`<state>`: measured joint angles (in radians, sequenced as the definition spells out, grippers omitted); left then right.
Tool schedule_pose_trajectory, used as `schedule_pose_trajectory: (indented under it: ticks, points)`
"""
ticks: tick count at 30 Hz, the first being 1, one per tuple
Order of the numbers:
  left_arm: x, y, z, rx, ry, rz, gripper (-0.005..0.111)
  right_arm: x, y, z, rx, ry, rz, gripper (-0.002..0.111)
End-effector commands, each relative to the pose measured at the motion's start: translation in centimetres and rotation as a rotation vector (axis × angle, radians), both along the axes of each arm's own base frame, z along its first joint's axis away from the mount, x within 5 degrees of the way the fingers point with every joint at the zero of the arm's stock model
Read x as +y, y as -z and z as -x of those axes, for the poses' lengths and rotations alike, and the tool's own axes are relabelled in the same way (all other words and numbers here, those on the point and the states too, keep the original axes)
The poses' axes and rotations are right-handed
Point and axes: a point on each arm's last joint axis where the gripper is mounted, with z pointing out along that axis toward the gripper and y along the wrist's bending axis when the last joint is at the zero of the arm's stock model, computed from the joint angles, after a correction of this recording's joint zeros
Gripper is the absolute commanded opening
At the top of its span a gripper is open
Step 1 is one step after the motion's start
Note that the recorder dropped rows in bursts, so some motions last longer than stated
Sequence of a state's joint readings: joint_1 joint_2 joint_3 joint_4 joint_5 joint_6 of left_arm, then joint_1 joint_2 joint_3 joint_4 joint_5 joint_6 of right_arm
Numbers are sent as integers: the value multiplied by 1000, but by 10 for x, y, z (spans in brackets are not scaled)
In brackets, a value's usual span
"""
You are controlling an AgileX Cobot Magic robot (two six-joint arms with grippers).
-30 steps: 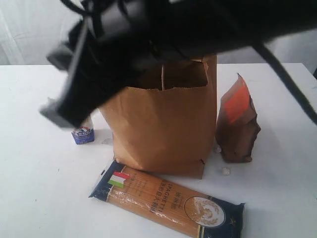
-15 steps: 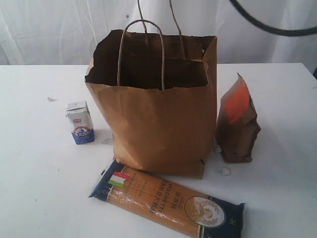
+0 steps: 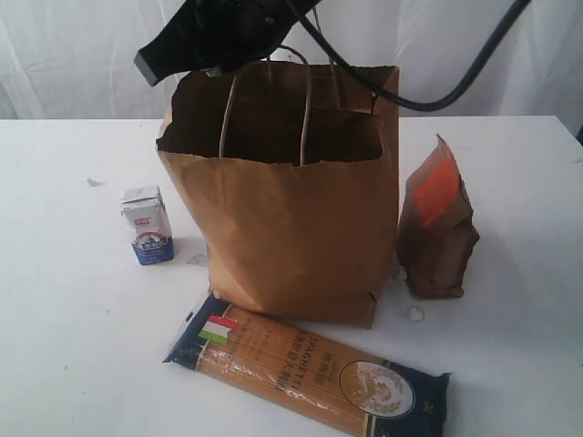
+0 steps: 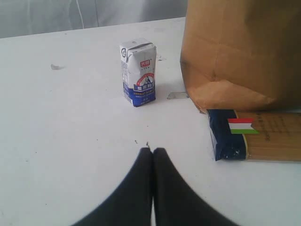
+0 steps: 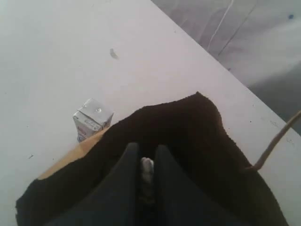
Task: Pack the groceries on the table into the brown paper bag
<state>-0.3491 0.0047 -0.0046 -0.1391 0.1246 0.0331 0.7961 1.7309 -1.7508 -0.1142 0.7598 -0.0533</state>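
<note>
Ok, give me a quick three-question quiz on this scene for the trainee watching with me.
1. True or false: the milk carton stands upright on the table.
2. What lies flat beside the brown paper bag? A milk carton, B spaghetti pack, C nothing.
3. Fill in: the left end effector is ____, gripping nothing.
Key: 1 true; 2 B; 3 shut.

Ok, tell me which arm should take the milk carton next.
Left: the left gripper, shut, sits low facing the milk carton; the right gripper hangs over the mouth of the brown paper bag.
</note>
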Motion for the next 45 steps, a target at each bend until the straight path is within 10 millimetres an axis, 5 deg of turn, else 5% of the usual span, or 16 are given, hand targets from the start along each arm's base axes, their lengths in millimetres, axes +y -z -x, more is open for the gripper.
schedule_pose_trajectory:
  ticks: [1, 5, 13, 24, 33, 39, 45]
  points:
    - [0, 1, 0, 5, -2, 7, 0, -4, -1, -4, -6, 23, 8, 0]
    - [0, 1, 0, 5, -2, 7, 0, -4, -1, -5, 1, 36, -2, 6]
    - [0, 1, 0, 5, -2, 7, 0, -5, -8, -4, -31, 33, -20, 49]
    - [0, 1, 0, 5, -2, 7, 0, -51, -88, 45, -168, 23, -208, 50]
    - [0, 1, 0, 5, -2, 7, 0, -104, -127, 97, -192, 25, -203, 50]
    - [0, 1, 0, 5, -2, 7, 0, -142, -139, 133, -159, 31, -154, 50]
    - [0, 1, 0, 5, -2, 7, 0, -171, -116, 162, -98, 42, -107, 50]
